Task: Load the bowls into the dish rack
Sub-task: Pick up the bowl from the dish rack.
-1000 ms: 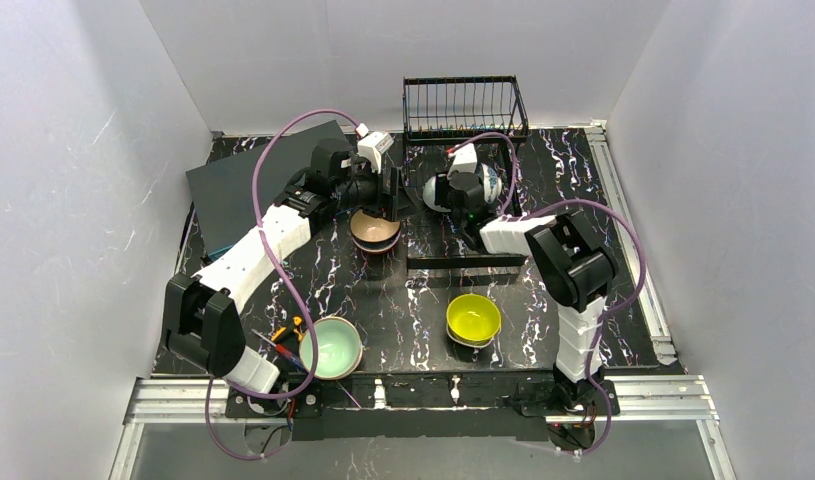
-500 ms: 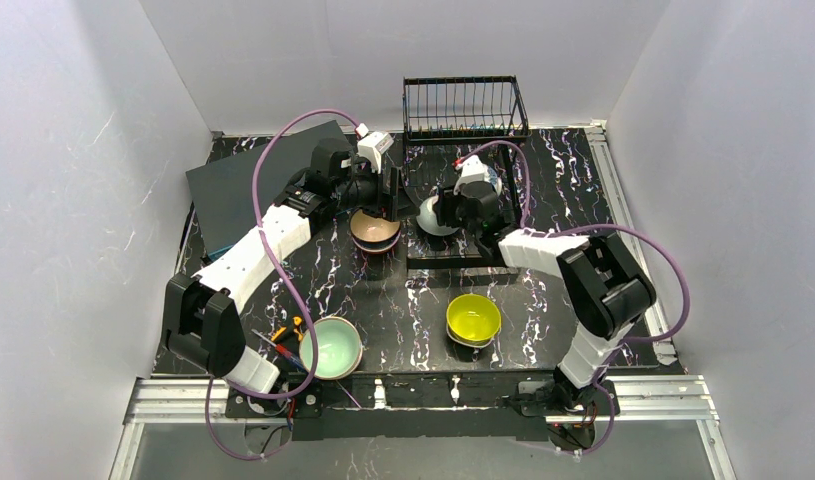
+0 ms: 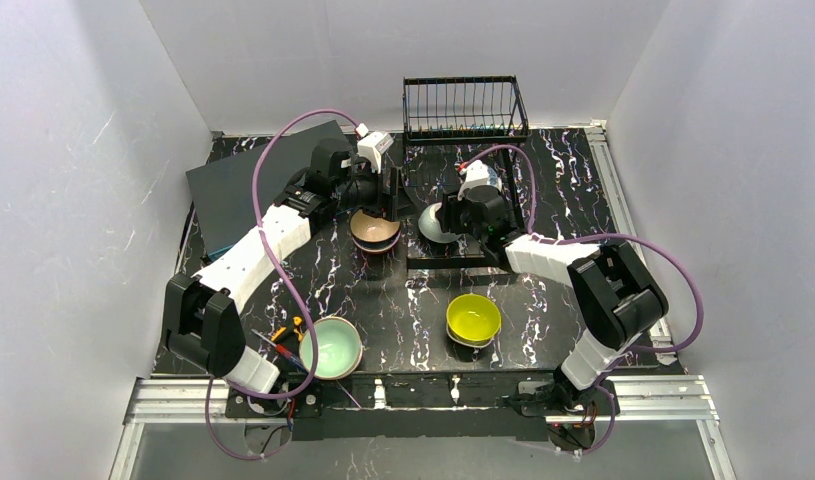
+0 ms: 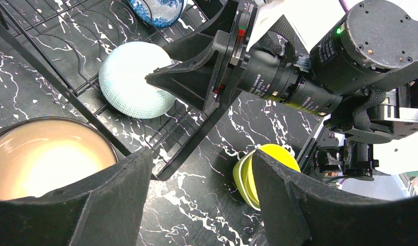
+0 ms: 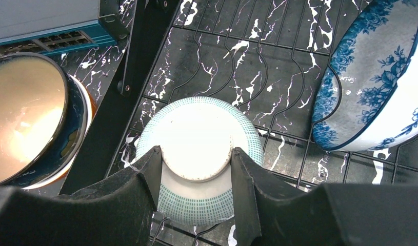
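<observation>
White bowl [image 5: 196,130], clamped in right tool [image 5: 194,156], beside patterned bowl [image 5: 371,77]; left tool [image 4: 199,159] gapes wide.

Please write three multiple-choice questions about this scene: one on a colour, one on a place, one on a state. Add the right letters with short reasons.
1. What colour is the held bowl in the right gripper?
A. orange
B. white with teal dots
C. dark blue

2. Where does the yellow bowl stand?
A. on the table, outside the dish rack
B. on the rack's wires
C. in the right gripper

3. How is the left gripper?
A. shut on the yellow bowl
B. shut on a rack wire
C. open, holding nothing

Answers:
1 B: the right wrist view shows teal dots on white.
2 A: it stands nearer the arms than the rack's front bar.
3 C: its fingers are wide apart and touch nothing.
</observation>
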`<state>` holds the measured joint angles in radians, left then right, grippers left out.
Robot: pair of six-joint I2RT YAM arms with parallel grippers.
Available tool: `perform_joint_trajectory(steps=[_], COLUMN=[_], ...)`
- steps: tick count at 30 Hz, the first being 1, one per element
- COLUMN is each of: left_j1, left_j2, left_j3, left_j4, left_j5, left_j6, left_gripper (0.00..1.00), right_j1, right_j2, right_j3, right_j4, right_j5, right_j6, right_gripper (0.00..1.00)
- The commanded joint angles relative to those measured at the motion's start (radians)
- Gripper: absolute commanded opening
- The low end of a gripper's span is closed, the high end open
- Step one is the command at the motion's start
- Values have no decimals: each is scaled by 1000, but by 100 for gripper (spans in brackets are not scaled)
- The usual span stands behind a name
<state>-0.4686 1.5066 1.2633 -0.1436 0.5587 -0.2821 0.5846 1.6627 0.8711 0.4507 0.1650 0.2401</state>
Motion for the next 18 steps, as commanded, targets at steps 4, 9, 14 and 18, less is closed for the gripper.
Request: perform_joint_trajectory(steps=[4,9,14,18], left_j1=[-2,-3,-3,-3], left_j2=[-35,-39,-20,-6], left_j3=[20,19,27,32], left_j4=[-13,-16,-23,-31], left_j5=[-1,-13,-13,-18], left_j6=[2,4,-12,-24], left_gripper=[68,68,68,68], right_j1=[1,2,1,0], right_j2=[1,-10,-63,-104], right_j3=[43,61,38,13], right_j4=[68,65,62,63], right_j5=[9,-5,10,16], right_j6=[-13,-14,-18,-5], right_gripper=[1,1,1,1])
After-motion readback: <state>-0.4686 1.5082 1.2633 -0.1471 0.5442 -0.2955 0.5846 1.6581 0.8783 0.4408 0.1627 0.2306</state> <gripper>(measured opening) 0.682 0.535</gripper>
